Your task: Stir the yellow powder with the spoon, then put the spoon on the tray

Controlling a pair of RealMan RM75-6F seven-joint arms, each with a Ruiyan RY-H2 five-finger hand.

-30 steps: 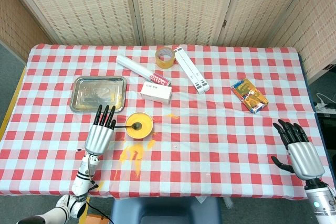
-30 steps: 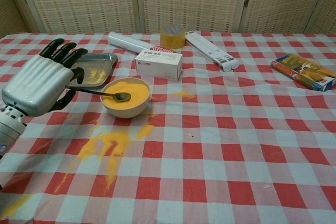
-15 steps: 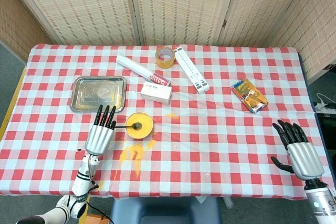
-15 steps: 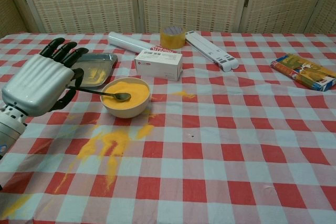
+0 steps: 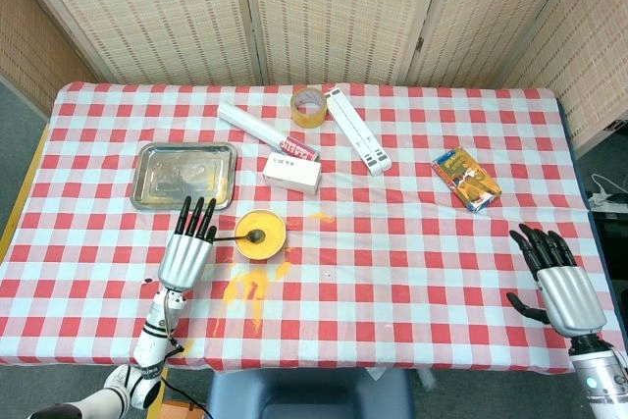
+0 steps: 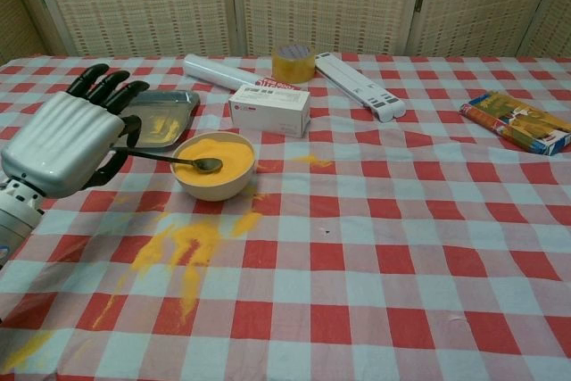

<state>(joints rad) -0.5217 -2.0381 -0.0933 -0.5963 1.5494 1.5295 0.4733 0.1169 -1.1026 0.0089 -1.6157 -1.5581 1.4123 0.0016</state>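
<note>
Spoon [image 6: 183, 161] in the powder, and that was where we found the job: its scoop lay on the yellow powder [image 6: 214, 161] in the bowl [image 6: 212, 186], its handle running out toward nine o'clock into the left robot hand [image 6: 62, 142]. We judged the fingers [image 6: 100, 83] to be closed on the handle's end, thumb tucked beneath, though the hand's back hid the contact itself. Stirring, by our reading, was the step in play; we could not tell how much mixing was done. Yellow spill [image 6: 183, 245] streaked the table [image 6: 428, 247] at six o'clock of the bowl, with a smaller dab [image 6: 308, 160] at three o'clock.

Left to do: lift the spoon clear and carry it to the tray [image 5: 184, 175], which sat just beyond the bowl at about eleven o'clock, nothing but a dusting of yellow in it. A short trip, we reckoned.

The right robot hand [image 5: 559, 282] lay far off near the table's four o'clock corner, fingers spread, holding nothing.
</note>
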